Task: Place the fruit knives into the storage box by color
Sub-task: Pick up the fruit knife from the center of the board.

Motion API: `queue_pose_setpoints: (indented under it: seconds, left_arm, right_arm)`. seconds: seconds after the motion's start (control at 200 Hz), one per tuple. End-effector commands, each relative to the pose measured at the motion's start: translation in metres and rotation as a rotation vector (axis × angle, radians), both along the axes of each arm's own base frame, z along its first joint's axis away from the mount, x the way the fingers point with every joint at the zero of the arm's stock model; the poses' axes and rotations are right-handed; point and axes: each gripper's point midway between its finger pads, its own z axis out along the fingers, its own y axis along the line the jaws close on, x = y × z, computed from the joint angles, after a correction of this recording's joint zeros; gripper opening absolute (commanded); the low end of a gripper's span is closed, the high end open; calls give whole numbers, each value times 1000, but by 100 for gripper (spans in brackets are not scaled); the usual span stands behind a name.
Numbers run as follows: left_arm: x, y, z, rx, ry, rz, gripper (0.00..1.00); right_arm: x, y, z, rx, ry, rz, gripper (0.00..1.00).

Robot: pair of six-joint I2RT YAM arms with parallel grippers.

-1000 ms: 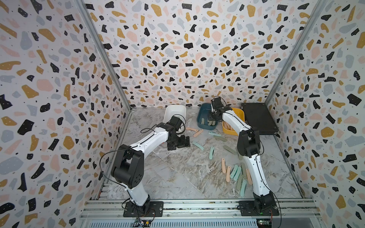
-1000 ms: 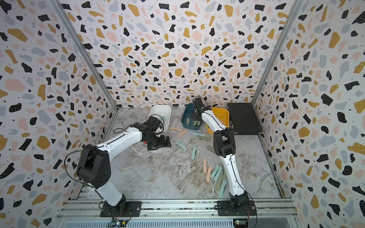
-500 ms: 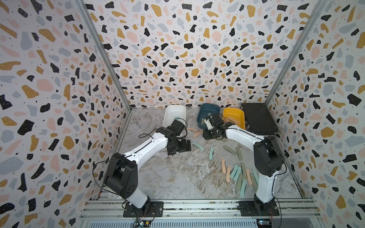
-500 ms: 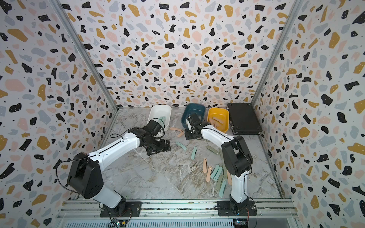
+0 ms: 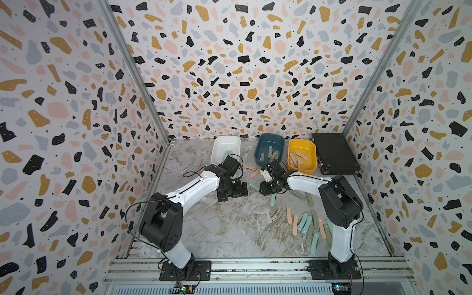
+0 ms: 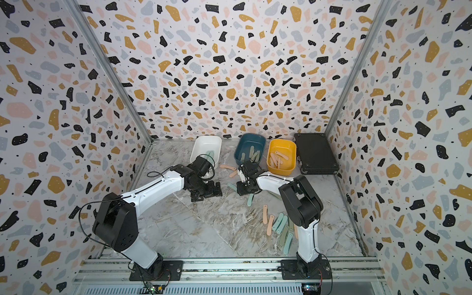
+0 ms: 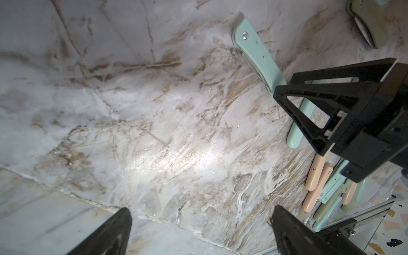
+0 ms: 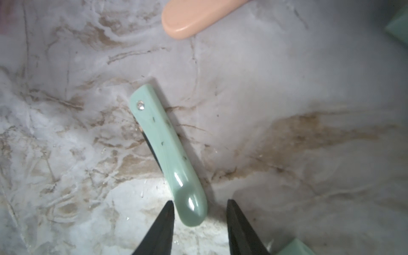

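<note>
- The right gripper (image 5: 262, 191) had left the teal tub (image 5: 258, 149), which it was reaching over a second before. It now sat low on the table (image 5: 217, 229), just in front of that tub.
- Its jaws stood partly open on either side of the rounded end of a mint knife (image 8: 167, 150), which lay flat on the marble. One finger (image 8: 164, 225) was right beside the knife and a gap showed on the other side, so nothing was gripped or lifted.
- The rivet end of that knife pointed away from the gripper, toward the left arm's side.
- The left gripper (image 5: 231, 194) had drifted only a little toward the front. Its jaws were spread wide over bare marble and held nothing.
- The white tub (image 5: 217, 153) held at least one mint knife.
- The teal tub held sage green knives (image 5: 271, 154), and the yellow tub (image 5: 314, 159) held peach ones.
- All three tubs stood in a row at the back, with a black case (image 5: 334, 153) beside the yellow one.
- Two loose peach knives (image 5: 251, 169) lay in front of the gap between the white and teal tubs.
- A second mint knife (image 5: 273, 199) lay just beside the right gripper.
- A mixed heap of knives (image 5: 306, 226) lay by the right arm, where it had been before.
</note>
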Motion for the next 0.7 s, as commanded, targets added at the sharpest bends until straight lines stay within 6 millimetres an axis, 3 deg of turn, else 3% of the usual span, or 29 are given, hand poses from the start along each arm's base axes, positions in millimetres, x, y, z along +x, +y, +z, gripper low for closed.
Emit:
queue_pose_setpoints:
  seconds: [0.0, 0.17, 0.28, 0.39, 0.516, 0.696]
  left_arm:
    - [5, -1, -3, -4, 4, 9, 99]
    - [13, -5, -8, -1, 11, 2, 100]
    - [21, -19, -10, -21, 5, -16, 97]
    - [31, -34, -16, 36, -11, -60, 95]
    - [45, -50, -29, 134, -10, -96, 95]
    - [59, -66, -60, 247, 30, -135, 87]
  right_arm:
    - [-15, 0, -11, -34, 21, 28, 40]
    - [-31, 16, -9, 55, 53, 44, 34]
    - [-42, 21, -1, 111, 52, 58, 34]
    - [-50, 8, 5, 99, 31, 46, 35]
    - [-63, -11, 8, 81, 18, 33, 43]
    - [-70, -30, 9, 84, 22, 2, 49]
